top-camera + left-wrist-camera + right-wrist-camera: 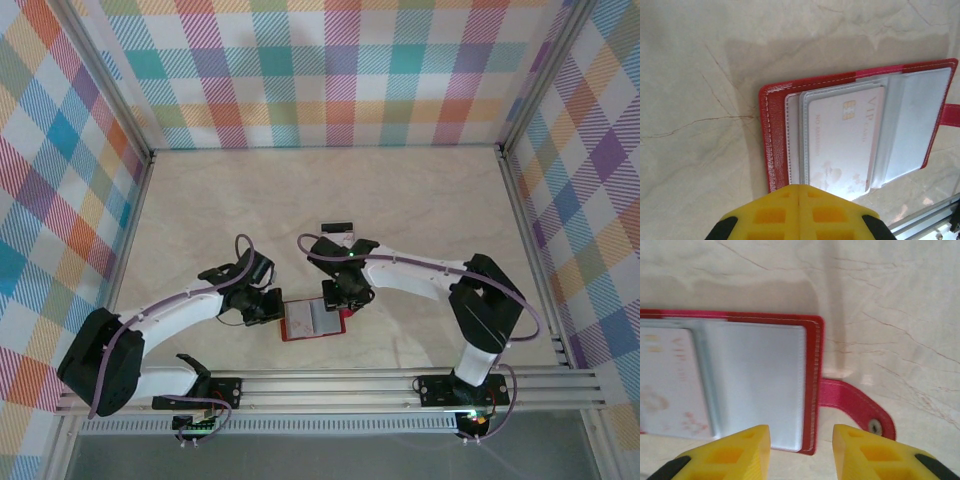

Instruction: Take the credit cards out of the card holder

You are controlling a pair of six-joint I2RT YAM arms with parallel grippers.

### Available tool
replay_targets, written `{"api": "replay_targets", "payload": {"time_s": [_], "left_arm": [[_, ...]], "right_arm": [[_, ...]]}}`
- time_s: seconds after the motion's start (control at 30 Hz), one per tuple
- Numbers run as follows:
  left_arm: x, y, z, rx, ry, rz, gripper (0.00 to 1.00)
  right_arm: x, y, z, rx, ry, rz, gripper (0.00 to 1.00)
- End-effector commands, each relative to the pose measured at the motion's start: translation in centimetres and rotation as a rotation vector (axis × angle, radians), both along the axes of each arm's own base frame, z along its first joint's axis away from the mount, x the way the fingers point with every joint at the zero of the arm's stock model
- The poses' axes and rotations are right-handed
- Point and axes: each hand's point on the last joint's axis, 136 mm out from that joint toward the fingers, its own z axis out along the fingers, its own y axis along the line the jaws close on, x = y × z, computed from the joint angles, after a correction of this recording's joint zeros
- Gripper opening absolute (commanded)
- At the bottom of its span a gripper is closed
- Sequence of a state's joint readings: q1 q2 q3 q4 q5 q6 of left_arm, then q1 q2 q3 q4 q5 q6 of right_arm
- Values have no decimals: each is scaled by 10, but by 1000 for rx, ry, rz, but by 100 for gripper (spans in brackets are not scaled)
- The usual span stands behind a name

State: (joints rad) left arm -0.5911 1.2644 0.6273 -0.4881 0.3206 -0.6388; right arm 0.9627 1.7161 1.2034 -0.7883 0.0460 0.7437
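- Top view: table (200, 200) is lit evenly and brightly from above; only soft, short shadows are cast.
- Left wrist view: a broad faint shadow is thrown on the table beyond the card holder (771, 150); sheen is seen on its clear pockets (920, 125).
- Right wrist view: the card holder's left end is blurred and washed out.

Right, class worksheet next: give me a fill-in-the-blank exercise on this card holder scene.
The card holder lies ___ on the table. The left gripper, unlike the open right gripper, is ___. The card showing in the holder is printed ___. The holder's snap tab is coloured ___.
Missing words: open; shut; VIP; red.
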Motion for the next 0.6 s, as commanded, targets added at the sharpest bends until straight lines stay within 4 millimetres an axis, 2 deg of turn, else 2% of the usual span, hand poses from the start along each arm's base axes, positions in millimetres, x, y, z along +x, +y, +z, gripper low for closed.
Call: {"api": "replay_targets", "payload": {"time_s": [0.0, 0.13, 0.23, 0.57], "left_arm": [[2, -3, 8, -16, -3, 7, 7], [4, -14, 8, -74, 4, -5, 9], [4, -16, 2, -69, 19, -17, 9], [-3, -12, -23, -19, 82, -36, 9]], "right_arm": [[-7, 26, 11, 154, 30, 31, 38], [-14, 58, 15, 322, 91, 53, 35], [-16, 72, 11, 371, 131, 67, 32], [-19, 76, -21, 379, 204, 60, 26]]}}
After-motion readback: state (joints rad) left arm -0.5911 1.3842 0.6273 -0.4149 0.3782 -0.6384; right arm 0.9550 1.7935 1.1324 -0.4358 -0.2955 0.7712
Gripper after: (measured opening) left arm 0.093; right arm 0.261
